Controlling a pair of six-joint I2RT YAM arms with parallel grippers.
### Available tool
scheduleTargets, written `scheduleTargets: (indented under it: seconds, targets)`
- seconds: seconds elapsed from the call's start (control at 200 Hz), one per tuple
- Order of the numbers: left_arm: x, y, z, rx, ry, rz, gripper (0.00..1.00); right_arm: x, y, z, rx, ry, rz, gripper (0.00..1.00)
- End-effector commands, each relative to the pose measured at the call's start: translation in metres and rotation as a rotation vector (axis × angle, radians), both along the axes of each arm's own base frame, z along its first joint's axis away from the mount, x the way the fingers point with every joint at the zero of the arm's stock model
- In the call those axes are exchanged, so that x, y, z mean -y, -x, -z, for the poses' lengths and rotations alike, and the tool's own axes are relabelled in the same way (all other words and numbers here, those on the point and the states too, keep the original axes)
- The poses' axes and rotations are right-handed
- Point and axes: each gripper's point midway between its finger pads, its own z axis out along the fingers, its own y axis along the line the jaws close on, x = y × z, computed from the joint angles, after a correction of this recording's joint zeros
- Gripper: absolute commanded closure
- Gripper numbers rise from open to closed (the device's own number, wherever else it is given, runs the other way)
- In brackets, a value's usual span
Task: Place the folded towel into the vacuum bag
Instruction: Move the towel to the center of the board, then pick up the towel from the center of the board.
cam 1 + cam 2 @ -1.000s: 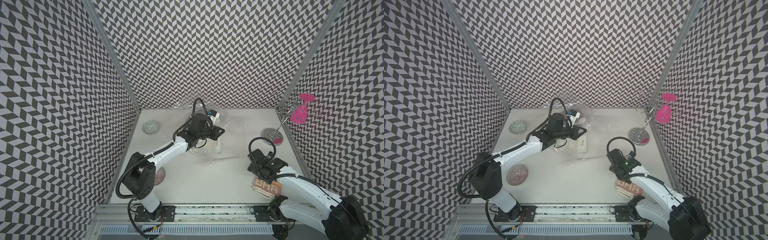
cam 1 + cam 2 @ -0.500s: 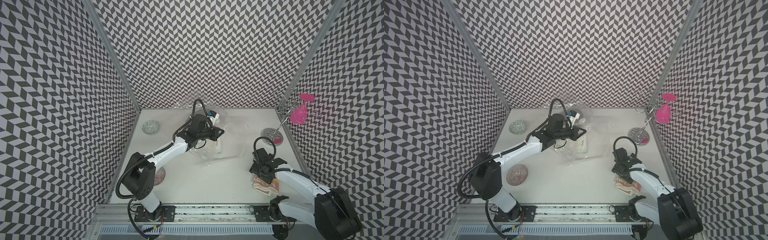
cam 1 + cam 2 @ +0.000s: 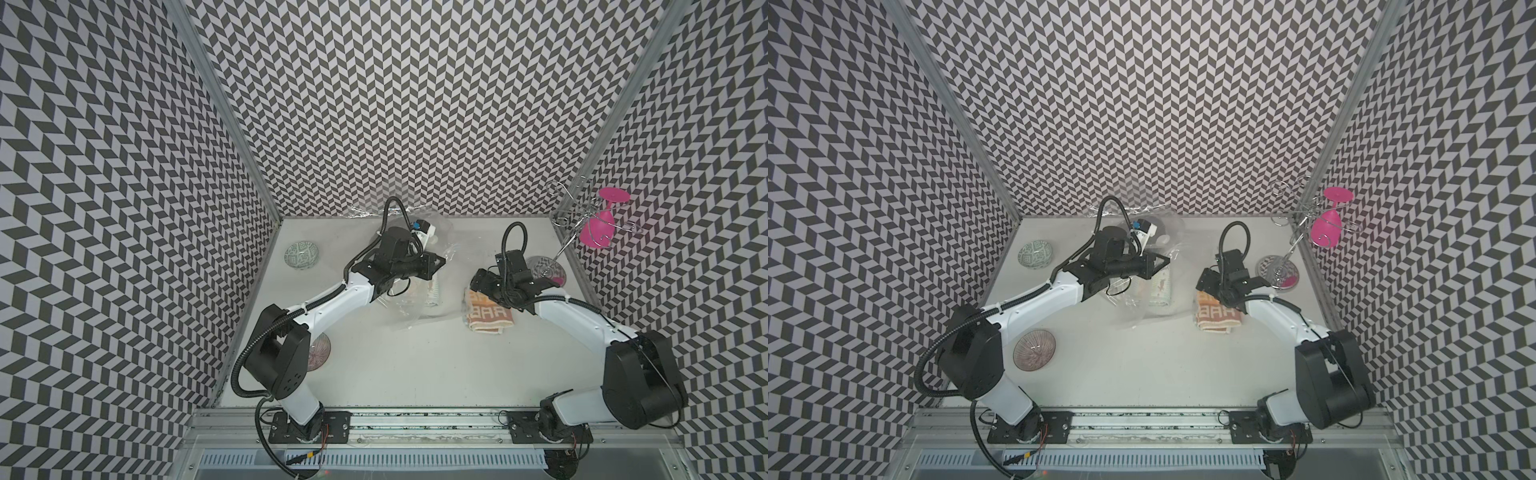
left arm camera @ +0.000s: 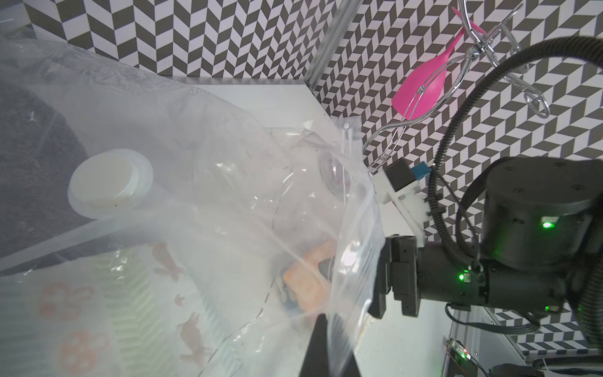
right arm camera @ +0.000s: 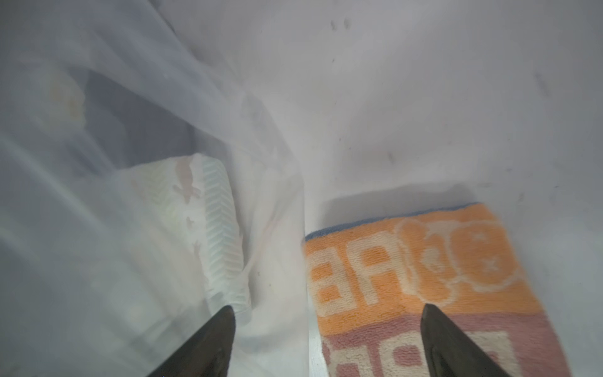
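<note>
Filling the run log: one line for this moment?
left end effector: shut on vacuum bag | right end effector: open, at folded towel | towel: outside bag

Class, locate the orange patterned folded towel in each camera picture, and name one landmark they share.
In a top view: the orange patterned folded towel lies right of centre.
In a top view: the towel lies right of centre too.
Left wrist: a blurred orange patch behind clear plastic.
Right wrist: close up, below the open right hand.
Shared landmark: the clear plastic vacuum bag, beside the towel in every view.
</note>
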Motion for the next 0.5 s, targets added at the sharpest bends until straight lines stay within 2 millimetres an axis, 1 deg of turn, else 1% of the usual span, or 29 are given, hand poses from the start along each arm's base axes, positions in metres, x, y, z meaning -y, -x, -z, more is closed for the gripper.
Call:
scheduleTargets:
  seconds: [0.0,0.095,0.17,0.215,0.285,0.375,0.496]
  targets:
    - [-0.005,-0.004,-0.01,0.018,0.005,-0.023,1.0,0.056,0.021,0.002,-0.026,0.083,0.12,0.12]
    - [-0.004,-0.005,-0.007,0.01,0.003,-0.02,1.0,0.087,0.028,0.014,-0.012,0.025,0.192,0.13]
    - [-0.003,-0.005,-0.005,0.003,0.006,-0.014,1.0,0.092,0.026,0.021,0.015,-0.04,0.183,0.14]
    - [-0.003,-0.004,-0.005,0.002,0.006,-0.011,1.0,0.088,0.024,0.024,0.021,-0.081,0.163,0.14]
    - [-0.003,-0.004,-0.002,-0.001,-0.001,-0.01,1.0,0.075,0.02,0.027,0.036,-0.141,0.09,0.16]
    - [-0.003,-0.004,-0.002,0.003,-0.004,-0.009,1.0,0.063,0.017,0.033,0.065,-0.223,0.079,0.17]
    - [-0.003,-0.004,-0.004,0.001,-0.003,-0.008,1.0,0.061,0.018,0.044,0.089,-0.243,0.078,0.18]
